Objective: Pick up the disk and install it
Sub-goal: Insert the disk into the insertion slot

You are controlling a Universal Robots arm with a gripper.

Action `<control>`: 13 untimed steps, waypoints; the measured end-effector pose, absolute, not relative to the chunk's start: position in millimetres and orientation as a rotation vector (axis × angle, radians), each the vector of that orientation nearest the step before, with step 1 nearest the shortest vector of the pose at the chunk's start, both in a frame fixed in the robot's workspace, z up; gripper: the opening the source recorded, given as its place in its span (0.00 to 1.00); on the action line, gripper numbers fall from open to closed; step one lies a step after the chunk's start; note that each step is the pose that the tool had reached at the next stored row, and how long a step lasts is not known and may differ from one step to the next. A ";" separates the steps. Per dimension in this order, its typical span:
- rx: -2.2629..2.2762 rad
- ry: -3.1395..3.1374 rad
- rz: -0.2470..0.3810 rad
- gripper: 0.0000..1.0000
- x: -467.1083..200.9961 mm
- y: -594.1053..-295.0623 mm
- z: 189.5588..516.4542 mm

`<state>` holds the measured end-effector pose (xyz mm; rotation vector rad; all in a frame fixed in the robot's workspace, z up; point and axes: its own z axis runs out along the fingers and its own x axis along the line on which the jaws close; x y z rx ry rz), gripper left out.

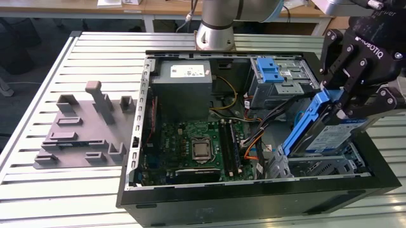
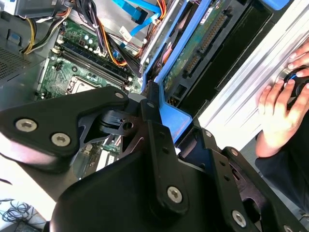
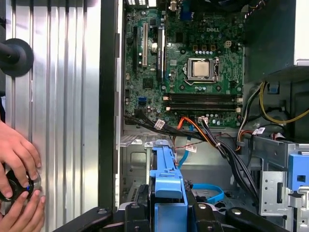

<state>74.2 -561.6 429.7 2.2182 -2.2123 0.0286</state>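
Exterior view: an open computer case (image 1: 254, 192) lies on the slatted worktop (image 1: 38, 190), with a grey slotted stand (image 1: 76, 137) beside it on the exterior view's left. Inside the case sit the motherboard (image 1: 190, 147), a grey power supply (image 1: 184, 88) and a bundle of cables (image 1: 254, 137). The bundle runs between the board and the metal drive cage (image 1: 317, 166) at the exterior view's right. The disk (image 1: 326, 135), in its blue carrier, stands about upright with its lower end at the cage's opening and the cables just beside it. Whether it touches the cage I cannot tell. The hand (image 1: 345, 107) reaches down from the upper right, pointing almost straight down, and is clamped tight on the carrier's upper end. In the first wrist view a person's fingers (image 3: 24, 154) rest on a small dark round object (image 3: 13, 187) on the worktop outside the case wall.
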 end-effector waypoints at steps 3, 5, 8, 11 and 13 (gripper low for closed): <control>2.218 -2.212 0.028 0.36 74.3 -561.6 426.3; 2.218 -2.212 0.027 0.36 74.4 -561.5 424.3; 2.217 -2.211 0.027 0.36 74.5 -561.5 421.1; 2.217 -2.211 0.027 0.36 74.6 -561.6 417.6; 2.217 -2.211 0.027 0.36 74.6 -561.6 415.2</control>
